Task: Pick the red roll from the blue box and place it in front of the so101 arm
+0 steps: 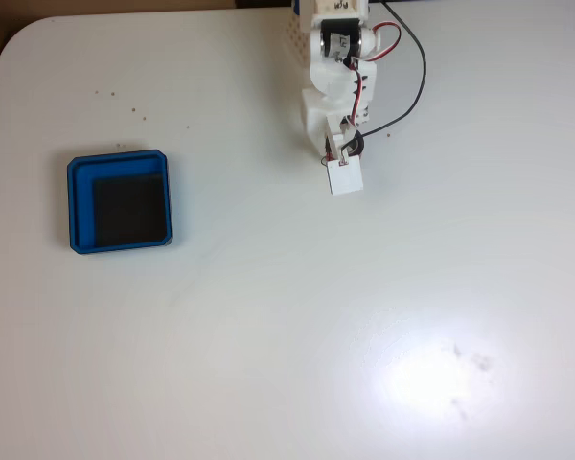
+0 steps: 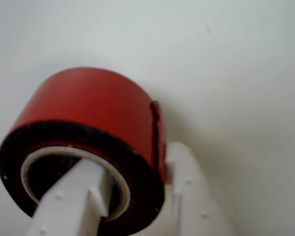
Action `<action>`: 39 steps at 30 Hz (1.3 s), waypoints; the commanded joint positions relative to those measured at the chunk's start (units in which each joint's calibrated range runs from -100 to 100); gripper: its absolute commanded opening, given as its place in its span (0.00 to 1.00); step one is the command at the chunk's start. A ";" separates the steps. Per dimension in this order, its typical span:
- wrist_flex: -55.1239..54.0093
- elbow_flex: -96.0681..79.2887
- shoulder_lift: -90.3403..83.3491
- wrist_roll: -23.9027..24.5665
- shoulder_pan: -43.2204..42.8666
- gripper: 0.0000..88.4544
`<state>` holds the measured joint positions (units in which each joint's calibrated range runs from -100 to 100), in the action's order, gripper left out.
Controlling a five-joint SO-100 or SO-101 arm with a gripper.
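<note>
In the wrist view the red roll [image 2: 96, 105] sits close to the camera, just above the white table, with its pale core facing me. My gripper [image 2: 134, 158] is shut on the roll's wall: one white finger [image 2: 71, 196] goes into the hollow core and the other finger [image 2: 189, 189] presses on the red outside. In the fixed view the white so101 arm [image 1: 337, 91] reaches down from the top edge, its end near the table's upper middle. The blue box [image 1: 77, 206] lies at the left with nothing on its black floor.
Red and black wires [image 1: 417, 77] loop to the right of the arm. A few dark specks [image 1: 134, 110] lie above the box. A bright glare patch [image 1: 431, 379] marks the lower right of the white table [image 1: 268, 335].
</note>
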<state>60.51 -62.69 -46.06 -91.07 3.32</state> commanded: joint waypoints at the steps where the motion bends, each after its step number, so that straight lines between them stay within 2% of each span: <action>1: -0.36 -0.02 -1.09 0.00 -0.14 0.01; 19: -1.02 -4.78 -5.19 0.18 0.06 0.01; 27: -1.19 -4.69 -5.36 0.27 0.06 0.08; 34: -1.10 -4.69 -5.53 0.27 0.06 0.09; 39: -1.10 -4.87 -15.73 0.18 0.06 0.09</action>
<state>60.43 -67.62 -54.95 -90.98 3.32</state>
